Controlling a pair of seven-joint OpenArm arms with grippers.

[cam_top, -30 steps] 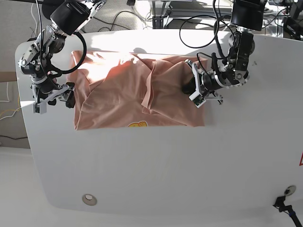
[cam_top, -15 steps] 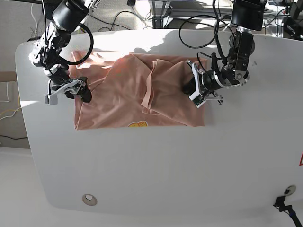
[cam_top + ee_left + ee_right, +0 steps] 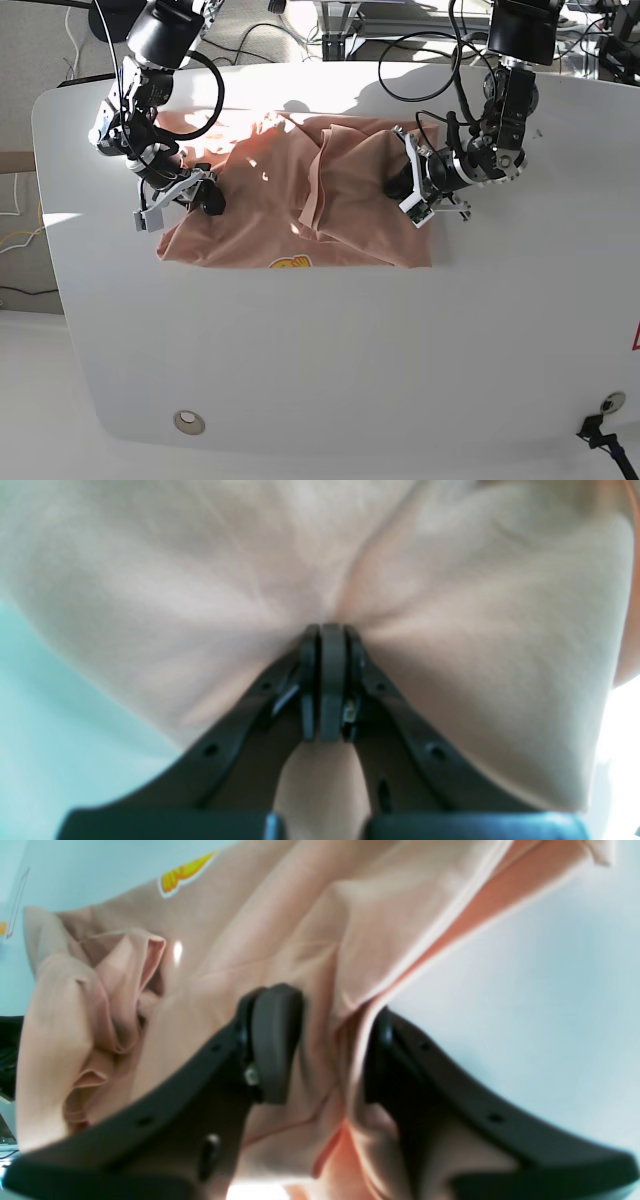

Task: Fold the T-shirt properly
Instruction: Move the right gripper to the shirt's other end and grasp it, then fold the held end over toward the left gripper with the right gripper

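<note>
The salmon-pink T-shirt (image 3: 300, 205) lies crumpled on the white table (image 3: 350, 360), in the upper middle of the base view, its lower hem running roughly straight from 9 to 3 o'clock. A yellow cartoon print (image 3: 290, 264) peeks out at the hem, near 6 o'clock of the cloth. A fold ridge (image 3: 318, 190) runs down the middle, with the 3 o'clock half laid over the rest. The 9 o'clock side is bunched and pulled inward, with bright sunlight (image 3: 215, 125) falling on its upper edge.

The right gripper (image 3: 200, 196) sits at the shirt's 9 o'clock edge. In its wrist view the two dark fingers (image 3: 272, 1040) stand partly apart with a fold of pink fabric running between them; the fabric touches both, yet whether it is firmly pinched cannot be told.

The left gripper (image 3: 405, 185) rests at the shirt's 3 o'clock side, pointing toward 9 o'clock. Its wrist view shows the jaws pressed fully together, with cloth puckering in creases toward their tip (image 3: 327, 630), so it pinches the T-shirt.

Black cables (image 3: 430, 60) loop over the table's far edge at 12 o'clock. A round metal fitting (image 3: 187, 421) is set into the tabletop near 7 o'clock
</note>
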